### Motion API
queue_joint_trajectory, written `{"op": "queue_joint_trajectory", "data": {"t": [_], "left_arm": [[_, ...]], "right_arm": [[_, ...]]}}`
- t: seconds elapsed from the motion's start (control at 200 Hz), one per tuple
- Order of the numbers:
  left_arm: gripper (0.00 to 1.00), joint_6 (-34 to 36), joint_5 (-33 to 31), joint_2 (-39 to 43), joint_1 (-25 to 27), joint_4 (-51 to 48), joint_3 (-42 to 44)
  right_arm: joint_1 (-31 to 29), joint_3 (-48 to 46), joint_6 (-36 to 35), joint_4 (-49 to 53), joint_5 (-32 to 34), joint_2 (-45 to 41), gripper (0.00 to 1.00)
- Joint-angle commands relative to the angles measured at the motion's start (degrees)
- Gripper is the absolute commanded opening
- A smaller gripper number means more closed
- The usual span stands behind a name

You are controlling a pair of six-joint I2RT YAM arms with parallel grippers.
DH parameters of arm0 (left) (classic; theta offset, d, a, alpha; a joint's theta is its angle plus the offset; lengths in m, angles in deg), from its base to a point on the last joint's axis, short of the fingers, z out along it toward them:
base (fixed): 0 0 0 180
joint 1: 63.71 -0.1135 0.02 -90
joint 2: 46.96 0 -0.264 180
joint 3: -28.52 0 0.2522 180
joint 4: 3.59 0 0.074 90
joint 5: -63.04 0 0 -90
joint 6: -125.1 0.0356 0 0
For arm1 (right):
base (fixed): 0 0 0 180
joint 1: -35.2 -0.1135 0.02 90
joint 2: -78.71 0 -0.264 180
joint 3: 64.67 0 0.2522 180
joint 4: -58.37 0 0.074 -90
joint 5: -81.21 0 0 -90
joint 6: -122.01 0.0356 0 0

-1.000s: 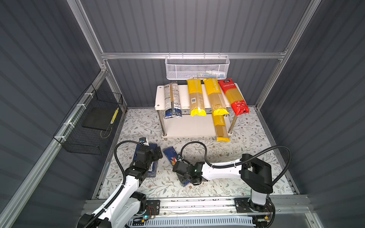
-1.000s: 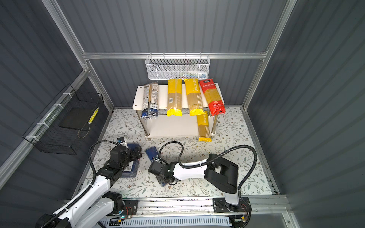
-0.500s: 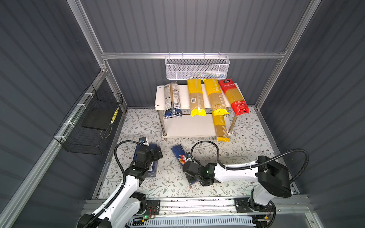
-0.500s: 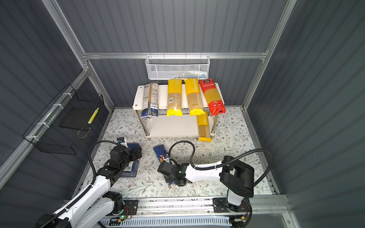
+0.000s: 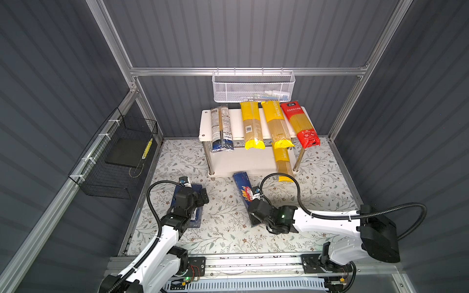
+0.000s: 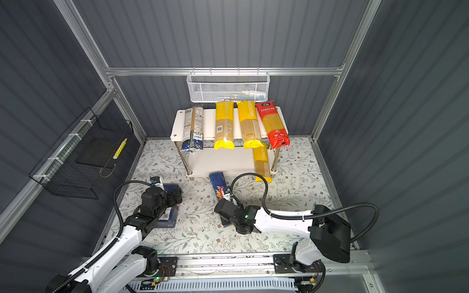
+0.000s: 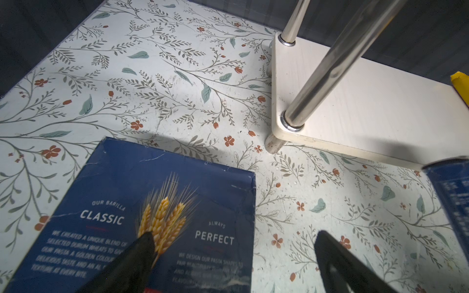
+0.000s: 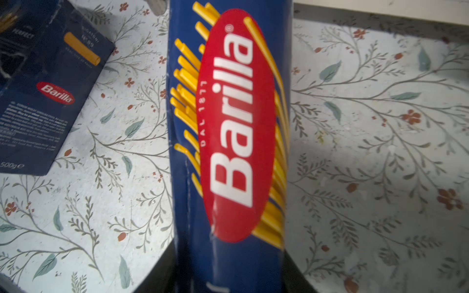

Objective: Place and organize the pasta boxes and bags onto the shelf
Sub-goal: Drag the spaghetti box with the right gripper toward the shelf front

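Both top views: a shelf (image 5: 236,124) of two smooth white boards on shiny chrome tubes stands at the far side of a flower-printed mat (image 5: 228,228). Four long, slim bags lie across its top board: a clear bag (image 5: 221,129) with dark blue ends, two yellow bags (image 5: 251,125), one reading "PASTATIME", and a red bag (image 5: 299,124). A third yellow bag (image 5: 283,162) lies on the lower board, at the right. In the middle, a narrow box (image 5: 243,187) of dark blue cardboard points toward the shelf, its near end in the right gripper (image 5: 255,219). At the near left, a wide box (image 5: 196,220) lies flat under the left gripper (image 5: 203,197).

Left wrist view: the black fingers (image 7: 137,263) are spread wide, one over the wide box and the other over bare mat. The creased box reads "OUR BARILLA CLASSIC" and "ALWAYS PERFECT" around golden wheat ears.

Right wrist view: the fingers (image 8: 162,274) press both long sides of the narrow box, pinching it. A red oval reads "Barilla" and "DAL 1877" over yellow strands. The wide box reads "500g".
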Motion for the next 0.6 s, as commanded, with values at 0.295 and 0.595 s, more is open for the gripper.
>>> {"op": "queue_joint_trajectory", "data": {"t": [0.295, 0.595], "left_arm": [[0.99, 1.08, 0.63, -0.03, 0.15, 0.67, -0.47], [0.99, 1.08, 0.88, -0.56, 0.1, 0.95, -0.65]], "right_arm": [[12.36, 1.96, -4.71, 0.52, 4.27, -8.75, 0.47], [19.36, 5.47, -9.62, -0.1, 1.85, -7.84, 0.47]]}}
